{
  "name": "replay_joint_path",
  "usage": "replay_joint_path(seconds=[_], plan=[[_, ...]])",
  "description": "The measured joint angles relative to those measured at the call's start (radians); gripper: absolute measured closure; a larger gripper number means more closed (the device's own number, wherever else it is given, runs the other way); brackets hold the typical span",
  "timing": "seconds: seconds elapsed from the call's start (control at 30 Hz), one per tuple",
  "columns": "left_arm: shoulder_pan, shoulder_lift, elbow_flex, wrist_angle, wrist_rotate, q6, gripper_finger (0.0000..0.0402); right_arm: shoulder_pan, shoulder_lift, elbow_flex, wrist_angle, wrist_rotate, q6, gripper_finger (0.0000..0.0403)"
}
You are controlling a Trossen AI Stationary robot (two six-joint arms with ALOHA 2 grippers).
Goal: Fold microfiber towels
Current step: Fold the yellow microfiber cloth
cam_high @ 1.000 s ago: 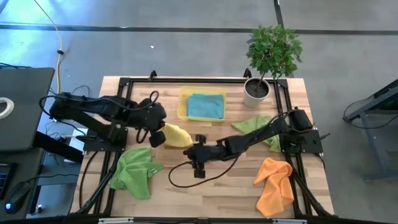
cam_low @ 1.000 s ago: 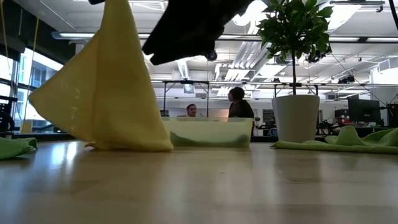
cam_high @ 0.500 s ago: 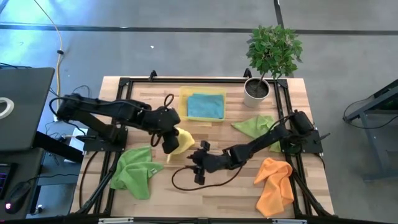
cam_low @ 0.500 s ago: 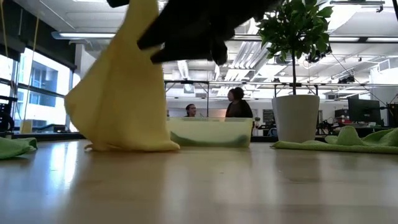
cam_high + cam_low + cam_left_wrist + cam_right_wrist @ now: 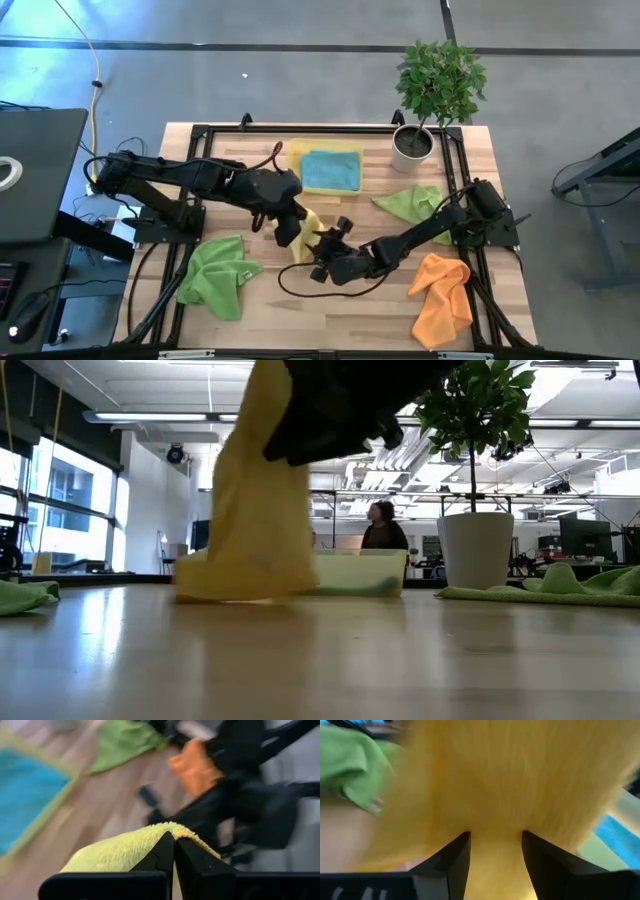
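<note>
Pale wooden slatted desk [image 5: 330, 310] in an open-plan room with ceiling ducts and a person [image 5: 382, 525] beyond. The left claw [image 5: 174, 851], fingers together, clamps the soft yellow microfiber towel [image 5: 305, 238], which hangs to the desk centre. The right claw [image 5: 495, 845], at its 3 o'clock, stands with fingers apart against the cloth. The blue towel [image 5: 330, 170] lies in the translucent yellow plastic tray [image 5: 295, 152] at 12 o'clock.

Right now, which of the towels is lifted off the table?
The yellow towel, hanging pinched in the left hand; the others lie flat.
</note>
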State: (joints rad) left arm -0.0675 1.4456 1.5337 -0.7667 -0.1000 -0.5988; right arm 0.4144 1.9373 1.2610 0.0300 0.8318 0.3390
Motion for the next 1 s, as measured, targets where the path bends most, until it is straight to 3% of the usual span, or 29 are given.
replay_joint_path(seconds=[0.1, 0.27, 0.4, 0.5, 0.73, 1.0], plan=[[-0.006, -0.003, 0.0, 0.102, 0.027, 0.014, 0.0401, 0.001, -0.022, 0.0, -0.079, 0.004, 0.007, 0.0233], [-0.007, -0.004, 0.0, 0.165, 0.055, 0.019, 0.0401, 0.021, -0.118, 0.0, -0.354, 0.006, 0.124, 0.0233], [-0.012, -0.004, 0.0, 0.087, 0.055, 0.019, 0.0401, 0.058, -0.212, 0.0, -0.615, 0.005, 0.256, 0.0233], [-0.025, 0.006, 0.0, -0.068, 0.047, 0.019, 0.0401, 0.088, -0.268, 0.0, -0.74, 0.004, 0.351, 0.0233], [-0.073, 0.122, 0.0, -0.441, -0.103, 0.027, 0.0401, 0.132, -0.293, 0.0, -0.717, 0.001, 0.428, 0.0233], [-0.107, 0.321, -0.001, -0.597, -0.144, 0.076, 0.0388, 0.143, -0.225, 0.0, -0.64, -0.087, 0.457, 0.0233]])
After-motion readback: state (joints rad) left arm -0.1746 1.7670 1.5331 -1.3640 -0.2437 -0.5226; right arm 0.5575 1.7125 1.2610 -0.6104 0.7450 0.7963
